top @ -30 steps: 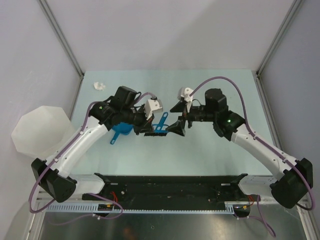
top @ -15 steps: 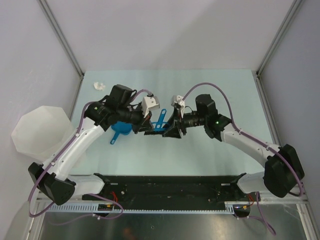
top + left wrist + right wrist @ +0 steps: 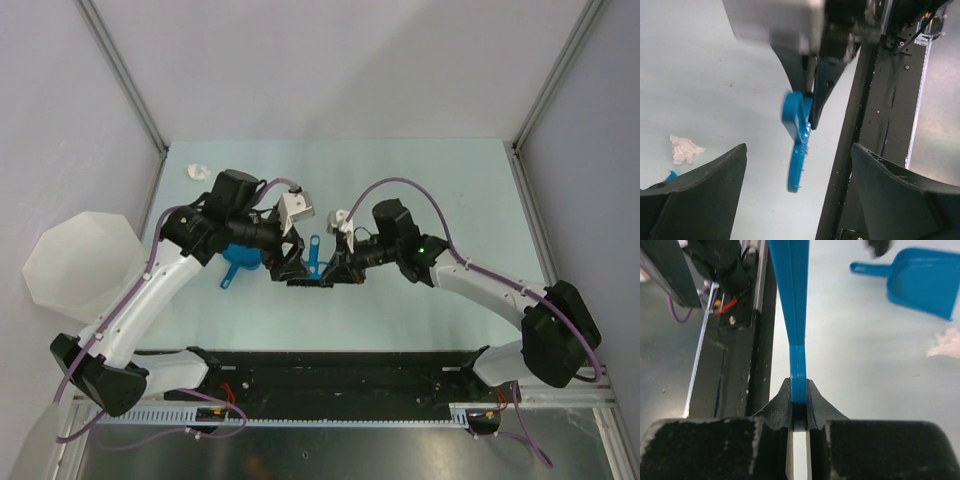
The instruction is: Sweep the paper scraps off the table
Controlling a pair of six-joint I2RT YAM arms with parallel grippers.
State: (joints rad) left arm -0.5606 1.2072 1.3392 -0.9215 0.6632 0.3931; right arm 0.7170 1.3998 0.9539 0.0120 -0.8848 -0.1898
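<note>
Grey walls close in a pale mint desk [image 3: 450, 200] with metal-framed edges, and a translucent white faceted bin [image 3: 75, 262] stands off its edge, well to the outer side of the left arm. The two arms meet over the middle of the desk. The right gripper [image 3: 799, 407] is clamped on the head end of a blue brush [image 3: 792, 300], which runs straight out ahead of its fingers. In the overhead view that right gripper [image 3: 342, 272] sits just beside the left gripper [image 3: 285, 268], with the brush [image 3: 316, 256] between them. The left gripper [image 3: 798, 152] has its jaws spread wide and grips nothing; in its own wrist view the brush [image 3: 797, 150] hangs edge-on just ahead of it. A blue dustpan [image 3: 240, 262] [image 3: 925, 282] lies on the desk just behind the left gripper, under that arm's wrist, and shows ahead and to one side of the right gripper. One paper scrap [image 3: 685, 149] lies on the desk near the left gripper, off to its side. A second paper scrap [image 3: 198, 171] lies well apart from both grippers, near the far corner of the desk beyond the left arm.
</note>
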